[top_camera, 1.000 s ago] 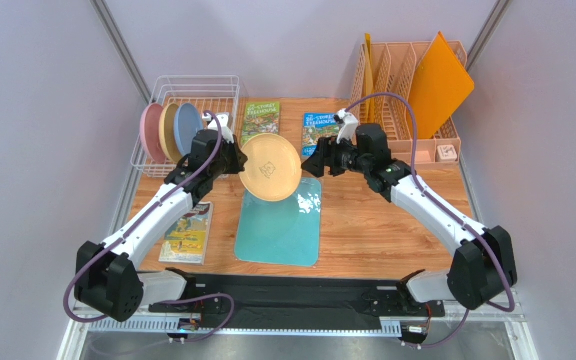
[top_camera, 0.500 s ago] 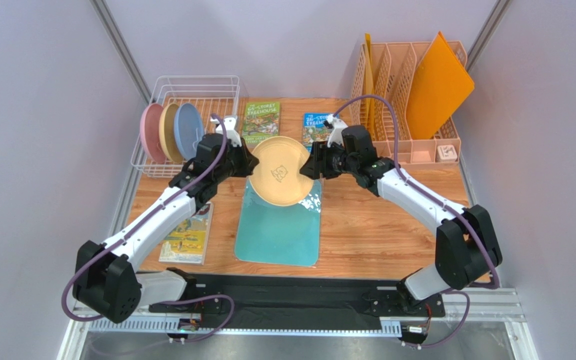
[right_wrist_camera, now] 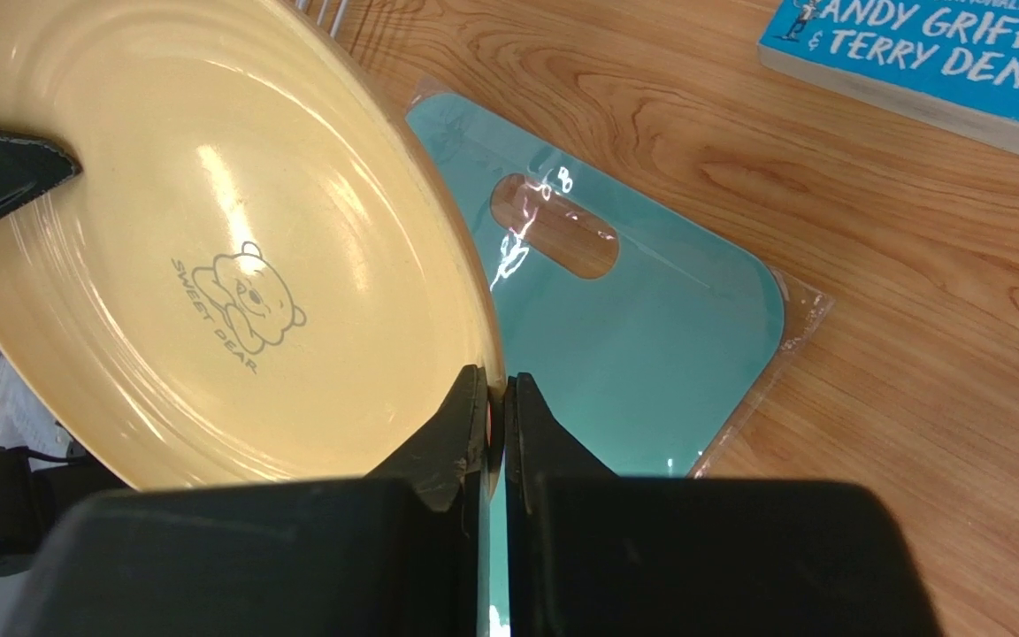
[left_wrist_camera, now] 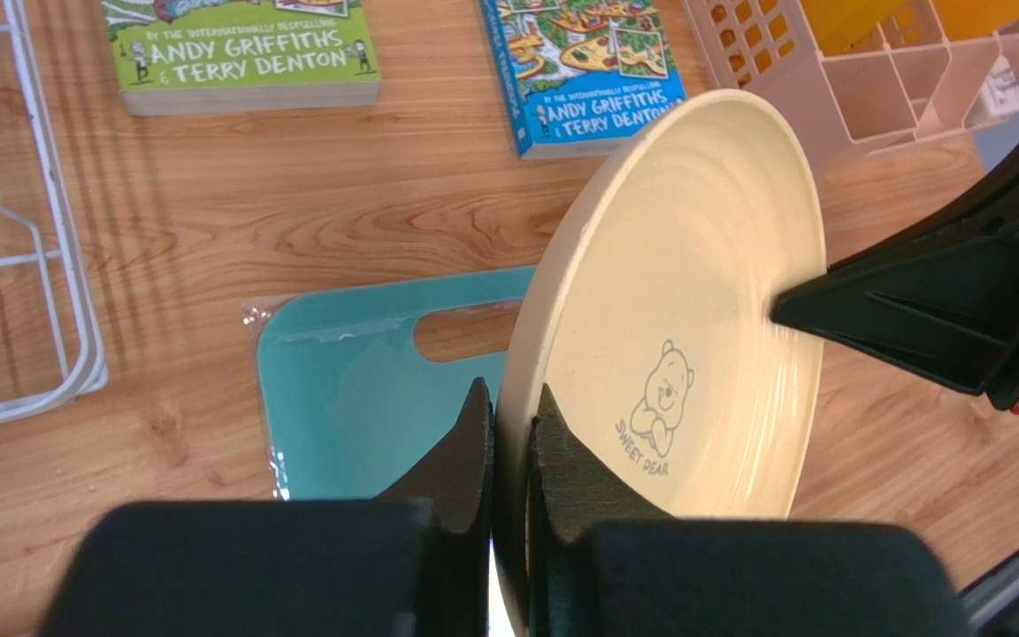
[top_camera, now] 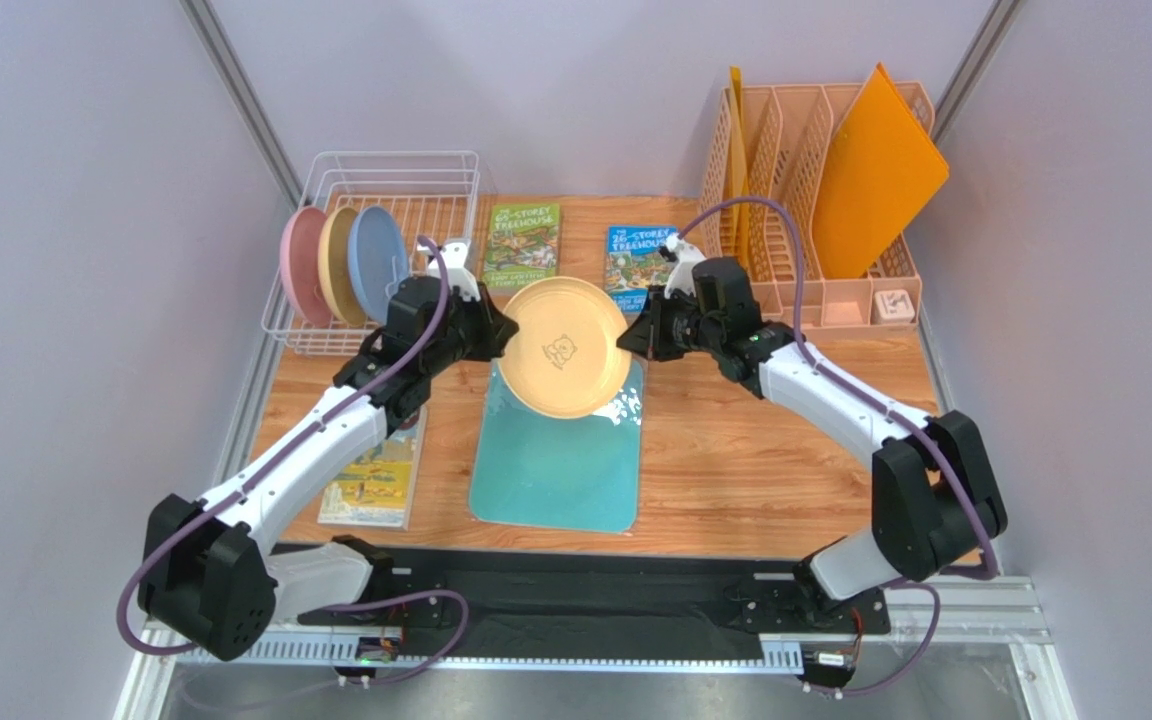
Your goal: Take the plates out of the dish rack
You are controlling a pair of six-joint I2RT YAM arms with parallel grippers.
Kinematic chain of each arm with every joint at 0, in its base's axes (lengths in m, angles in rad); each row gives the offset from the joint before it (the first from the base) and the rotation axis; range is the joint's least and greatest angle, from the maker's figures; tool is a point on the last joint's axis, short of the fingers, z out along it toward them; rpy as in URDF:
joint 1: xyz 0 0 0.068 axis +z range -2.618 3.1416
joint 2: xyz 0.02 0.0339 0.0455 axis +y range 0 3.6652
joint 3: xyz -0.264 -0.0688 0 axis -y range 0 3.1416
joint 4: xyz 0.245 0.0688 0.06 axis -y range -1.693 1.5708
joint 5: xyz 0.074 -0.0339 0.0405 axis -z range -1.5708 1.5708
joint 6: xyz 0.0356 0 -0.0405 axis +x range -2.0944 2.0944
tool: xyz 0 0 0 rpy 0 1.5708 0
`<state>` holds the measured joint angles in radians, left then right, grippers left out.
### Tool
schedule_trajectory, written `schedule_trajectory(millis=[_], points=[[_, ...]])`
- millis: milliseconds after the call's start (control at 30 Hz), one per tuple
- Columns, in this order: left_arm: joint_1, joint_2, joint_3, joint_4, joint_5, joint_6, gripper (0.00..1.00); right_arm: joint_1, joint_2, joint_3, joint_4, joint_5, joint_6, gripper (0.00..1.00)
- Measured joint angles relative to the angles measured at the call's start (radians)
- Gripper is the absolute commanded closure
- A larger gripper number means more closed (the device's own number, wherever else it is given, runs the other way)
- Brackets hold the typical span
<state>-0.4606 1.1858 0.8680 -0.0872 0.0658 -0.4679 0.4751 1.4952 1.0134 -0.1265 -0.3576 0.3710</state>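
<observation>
A tan-yellow plate with a bear mark hangs tilted above a teal cutting board, between both arms. My right gripper is shut on its right rim; in the right wrist view the fingers pinch the plate edge. My left gripper straddles the left rim; its jaws stand slightly apart, with a thin sliver of gap beside the plate. The white wire dish rack at the back left holds a pink plate, a tan plate and a blue plate, all on edge.
A green book and a blue book lie behind the held plate. Another book lies at the front left. At the back right a peach slatted organizer holds orange boards.
The right gripper came in from the right and shut on the plate's rim. The left jaws have loosened around the opposite rim. The plate shifted slightly right and toward the front.
</observation>
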Motion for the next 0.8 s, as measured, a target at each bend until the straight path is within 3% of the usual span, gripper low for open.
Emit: schedule_trajectory(millis=[33, 67, 100, 267, 500, 800], points=[[-0.001, 0.0, -0.003, 0.002, 0.006, -0.002, 0.34, -0.006, -0.01, -0.015, 0.007, 0.0, 0.001, 1.0], [-0.003, 0.0, -0.003, 0.005, 0.011, -0.002, 0.08, -0.012, -0.022, -0.028, 0.01, 0.001, -0.001, 1.0], [-0.004, 0.0, -0.003, 0.012, 0.012, -0.01, 0.01, -0.02, -0.039, -0.046, 0.002, 0.005, -0.005, 1.0], [-0.009, -0.043, -0.029, 0.037, -0.024, 0.02, 0.01, -0.117, -0.179, -0.133, -0.108, 0.071, -0.028, 1.0], [-0.011, -0.142, -0.087, 0.04, -0.186, 0.134, 0.01, -0.303, -0.386, -0.19, -0.323, 0.235, -0.036, 1.0], [-0.011, -0.175, -0.092, 0.05, -0.416, 0.252, 0.01, -0.414, -0.393, -0.251, -0.489, 0.377, 0.0, 1.0]])
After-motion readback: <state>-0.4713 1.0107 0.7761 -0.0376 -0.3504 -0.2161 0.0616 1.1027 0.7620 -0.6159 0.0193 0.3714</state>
